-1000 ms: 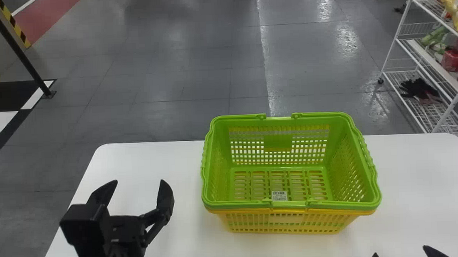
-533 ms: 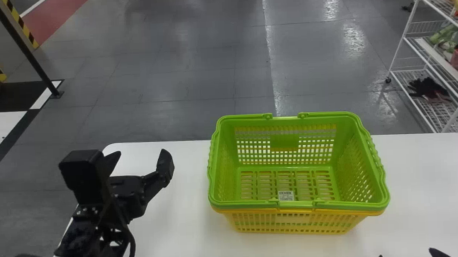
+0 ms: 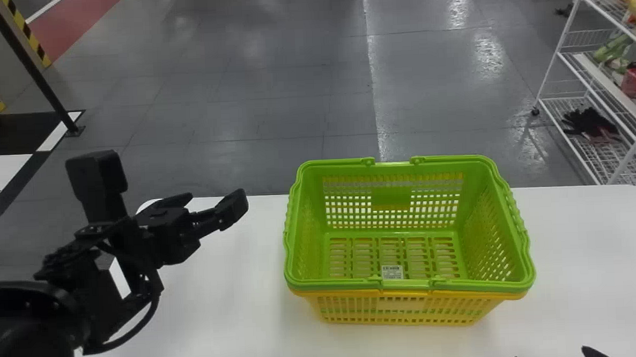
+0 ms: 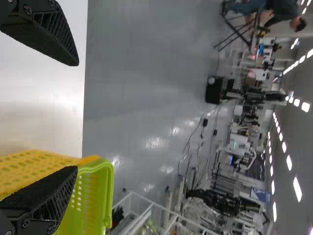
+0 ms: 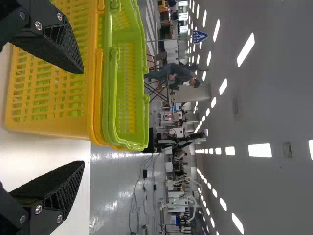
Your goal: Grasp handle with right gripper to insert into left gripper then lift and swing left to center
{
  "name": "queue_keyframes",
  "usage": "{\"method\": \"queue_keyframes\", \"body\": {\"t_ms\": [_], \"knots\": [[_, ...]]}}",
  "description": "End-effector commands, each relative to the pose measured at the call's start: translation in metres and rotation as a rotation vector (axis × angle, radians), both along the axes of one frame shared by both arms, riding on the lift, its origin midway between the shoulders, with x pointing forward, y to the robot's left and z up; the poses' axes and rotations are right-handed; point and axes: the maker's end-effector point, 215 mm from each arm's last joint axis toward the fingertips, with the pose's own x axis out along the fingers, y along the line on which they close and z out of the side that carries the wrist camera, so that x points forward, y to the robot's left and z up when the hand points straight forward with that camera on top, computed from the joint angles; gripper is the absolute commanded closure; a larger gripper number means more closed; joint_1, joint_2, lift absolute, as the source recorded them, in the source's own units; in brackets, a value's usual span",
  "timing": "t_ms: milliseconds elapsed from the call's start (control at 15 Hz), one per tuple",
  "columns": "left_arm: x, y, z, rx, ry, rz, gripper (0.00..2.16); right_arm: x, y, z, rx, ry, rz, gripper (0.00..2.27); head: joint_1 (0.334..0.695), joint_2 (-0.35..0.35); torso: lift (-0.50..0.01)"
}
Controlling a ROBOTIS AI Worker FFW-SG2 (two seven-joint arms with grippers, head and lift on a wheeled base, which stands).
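The bench (image 3: 238,311) is white, and on its middle part stands the green basket (image 3: 391,199), upright, nested inside the yellow basket (image 3: 399,306). The green rim lies over the yellow one, and a small white label (image 3: 392,272) is on the green basket, near its front side. The green handle (image 3: 462,285) lies folded down along the near rim.

The left gripper (image 3: 216,196) is in the air at the left of the baskets, near the far left corner of the bench, and apart from them. Its fingers (image 4: 56,41) stand wide from each other. In the left wrist view, one of these fingers covers a part of both baskets.

The right gripper (image 3: 551,356) is at the bottom edge of the head view, on the near side of the baskets and somewhat to their right. Its fingers (image 5: 61,46) are also wide apart, and one passes in front of the yellow basket in the right wrist view.

Behind the bench, on the grey floor (image 3: 272,111), there is a white wire rack (image 3: 562,58) at the right, with a dark glove (image 3: 589,122) on its low shelf. A black pole (image 3: 28,65) stands leaning at the left.
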Motion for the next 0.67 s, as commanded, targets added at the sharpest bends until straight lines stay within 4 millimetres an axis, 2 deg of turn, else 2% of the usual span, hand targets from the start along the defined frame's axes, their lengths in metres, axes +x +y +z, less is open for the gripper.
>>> {"method": "queue_keyframes", "body": {"t_ms": [0, 267, 400, 600], "knots": [[0.005, -0.003, -0.002, -0.072, 0.045, -0.049, 0.04, -0.002, 0.001, 0.001, -0.002, 0.001, 0.003, 0.17, 0.695, 0.084, -0.093], [-0.014, -0.030, -0.037, -0.248, 0.282, -0.185, 0.04, -0.005, 0.001, 0.003, -0.003, 0.001, 0.003, 0.17, 0.695, 0.065, -0.093], [-0.015, -0.042, -0.045, -0.312, 0.353, -0.239, 0.04, -0.005, 0.001, 0.002, -0.003, 0.002, 0.003, 0.17, 0.695, 0.044, -0.093], [-0.003, -0.051, -0.044, -0.386, 0.386, -0.276, 0.04, -0.006, 0.001, 0.001, -0.004, 0.007, 0.002, 0.17, 0.695, 0.021, -0.093]]}}
